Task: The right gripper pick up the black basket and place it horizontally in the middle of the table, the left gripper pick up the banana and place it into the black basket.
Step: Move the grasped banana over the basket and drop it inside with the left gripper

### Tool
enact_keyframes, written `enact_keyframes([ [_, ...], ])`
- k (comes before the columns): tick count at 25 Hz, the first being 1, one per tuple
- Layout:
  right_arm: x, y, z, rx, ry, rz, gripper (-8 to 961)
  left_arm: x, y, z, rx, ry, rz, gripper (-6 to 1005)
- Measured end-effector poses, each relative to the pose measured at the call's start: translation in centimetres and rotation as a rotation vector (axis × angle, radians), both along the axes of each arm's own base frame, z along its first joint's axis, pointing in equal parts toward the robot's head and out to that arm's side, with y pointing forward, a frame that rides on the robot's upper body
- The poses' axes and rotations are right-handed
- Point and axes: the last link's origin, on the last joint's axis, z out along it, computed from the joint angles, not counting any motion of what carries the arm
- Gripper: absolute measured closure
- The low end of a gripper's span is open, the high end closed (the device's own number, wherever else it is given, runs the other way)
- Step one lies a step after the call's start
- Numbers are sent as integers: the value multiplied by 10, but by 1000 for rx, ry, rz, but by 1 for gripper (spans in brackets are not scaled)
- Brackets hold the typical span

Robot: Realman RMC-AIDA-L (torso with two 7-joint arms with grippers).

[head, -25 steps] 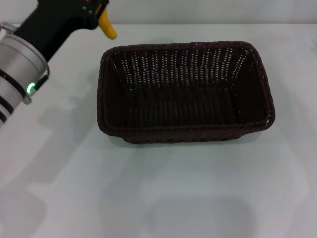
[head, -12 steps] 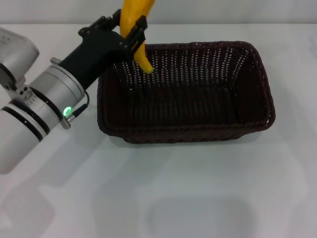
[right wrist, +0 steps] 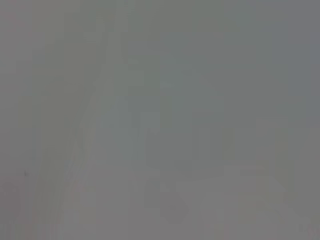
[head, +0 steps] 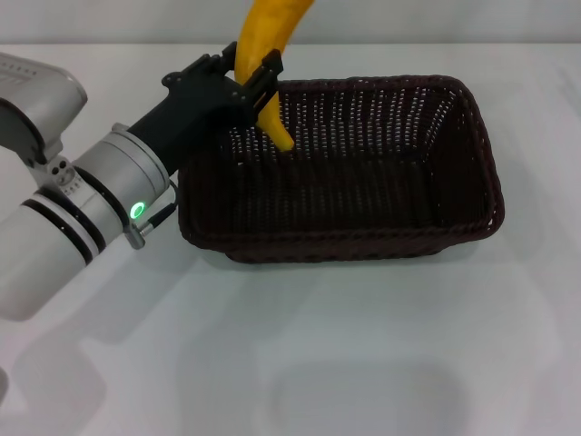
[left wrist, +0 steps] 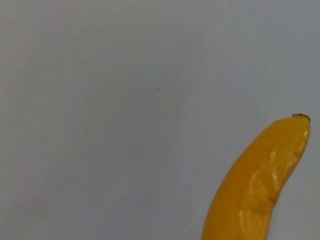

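The black basket [head: 338,168] lies lengthwise across the middle of the white table [head: 363,345], open side up. My left gripper [head: 256,76] is shut on the banana [head: 269,54] and holds it nearly upright above the basket's left rear corner. The banana's lower tip hangs just inside the basket, its upper part runs out of the head view. The left wrist view shows one end of the banana [left wrist: 255,185] against a plain grey background. My right gripper is out of view; the right wrist view shows only a blank grey surface.
The left arm [head: 82,218] reaches in from the left, over the table beside the basket. The table's far edge [head: 508,44] runs behind the basket.
My left gripper has lowered the banana and moved it a little rightward, above the basket's left rear corner. The basket has not moved.
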Motion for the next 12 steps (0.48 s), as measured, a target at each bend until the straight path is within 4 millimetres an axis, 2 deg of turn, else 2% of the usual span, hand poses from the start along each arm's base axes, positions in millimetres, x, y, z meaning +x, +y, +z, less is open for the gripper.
enact_keyframes([
  [9,-3,1,-2,-6,-5,10,265,-4,0,-2,-50,-11,33,477],
  [12,-2,0,-2,-6,-6,8,264,-3,-1,-2,-56,-11,27,362],
])
